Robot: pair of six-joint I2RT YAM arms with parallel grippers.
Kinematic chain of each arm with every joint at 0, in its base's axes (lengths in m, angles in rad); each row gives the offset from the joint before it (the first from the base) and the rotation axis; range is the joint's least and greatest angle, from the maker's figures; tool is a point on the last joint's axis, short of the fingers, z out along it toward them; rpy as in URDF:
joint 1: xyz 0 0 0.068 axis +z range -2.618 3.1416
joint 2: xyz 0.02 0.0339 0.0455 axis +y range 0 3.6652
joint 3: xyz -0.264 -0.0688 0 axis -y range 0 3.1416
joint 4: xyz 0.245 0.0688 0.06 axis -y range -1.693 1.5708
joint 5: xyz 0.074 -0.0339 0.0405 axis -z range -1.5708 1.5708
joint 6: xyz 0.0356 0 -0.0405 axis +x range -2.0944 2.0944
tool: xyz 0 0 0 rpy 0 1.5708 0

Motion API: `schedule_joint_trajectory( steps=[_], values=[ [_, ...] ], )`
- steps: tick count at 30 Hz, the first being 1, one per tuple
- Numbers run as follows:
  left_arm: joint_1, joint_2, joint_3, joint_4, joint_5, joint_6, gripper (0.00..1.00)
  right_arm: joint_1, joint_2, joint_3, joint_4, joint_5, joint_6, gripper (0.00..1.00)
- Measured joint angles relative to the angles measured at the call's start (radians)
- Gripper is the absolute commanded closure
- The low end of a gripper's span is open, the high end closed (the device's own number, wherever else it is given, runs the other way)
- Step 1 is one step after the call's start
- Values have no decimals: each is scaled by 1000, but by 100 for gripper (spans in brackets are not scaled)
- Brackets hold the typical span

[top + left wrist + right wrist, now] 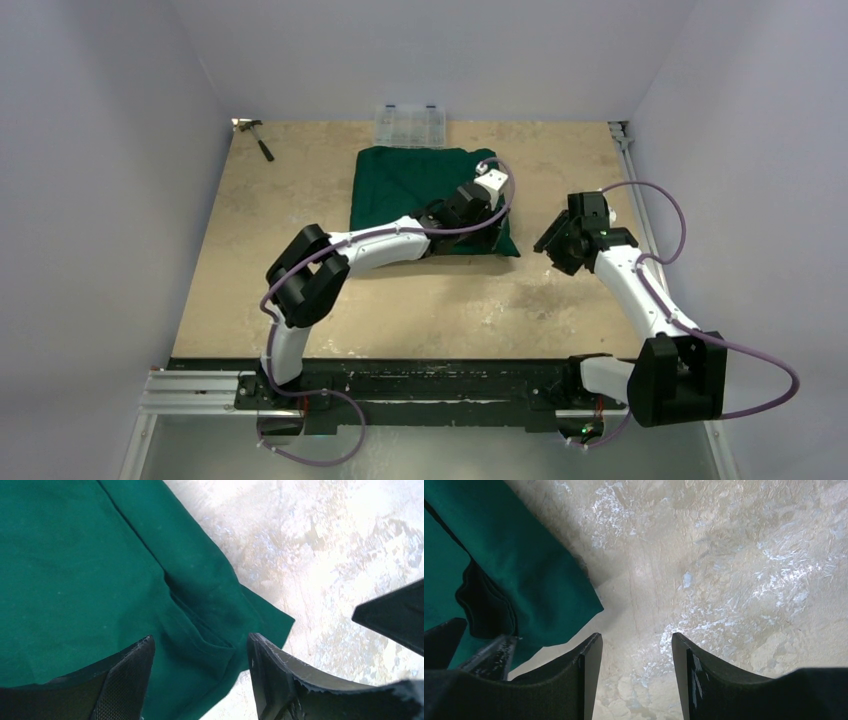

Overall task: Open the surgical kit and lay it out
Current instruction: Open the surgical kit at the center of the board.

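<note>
- The green cloth bundle [405,190] lies folded shut on the tabletop [300,200], toward 12 o'clock from the middle. Nothing is laid out yet.
- The left end effector [200,645] is at the bundle's 5 o'clock corner, spread wide and holding nothing. One finger is over the cloth and the other is near its edge, with a folded flap between them.
- The right end effector [636,640] hangs over bare tabletop just beside that same corner, also parted and empty. The cloth corner sits at its 10 o'clock.
- To do this step well, I judge the left should come down until only the top flap lies between its fingers. It should then close, lift and draw the flap out toward 5 o'clock. Pinching lower layers would likely drag the whole bundle.
- The cloth hides whatever is in the bundle.
- A clear plastic box [410,125] sits at the far edge at 12 o'clock, just beyond the bundle. What it holds is too small to tell.
</note>
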Motion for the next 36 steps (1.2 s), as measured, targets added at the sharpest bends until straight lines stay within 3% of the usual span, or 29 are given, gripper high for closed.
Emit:
schedule_joint_trajectory(
  steps=[5, 18, 25, 29, 32, 36],
  values=[
    [27, 0, 0, -1, -4, -24, 45, 0, 1, -3, 11, -4, 0, 43],
    [33, 3, 0, -13, 57, -30, 37, -1, 19, -29, 23, -23, 7, 43],
    [33, 11, 0, -16, 73, -29, 51, -1, 19, -29, 33, -25, 7, 43],
    [33, 25, 0, -15, 67, -28, 53, -1, 19, -29, 38, -25, 7, 44],
    [33, 27, 3, -16, 67, -29, 66, -1, 20, -29, 40, -26, 7, 44],
    [34, 34, 21, -40, 68, -31, 100, -1, 32, -29, 44, -26, 7, 45]
  ],
)
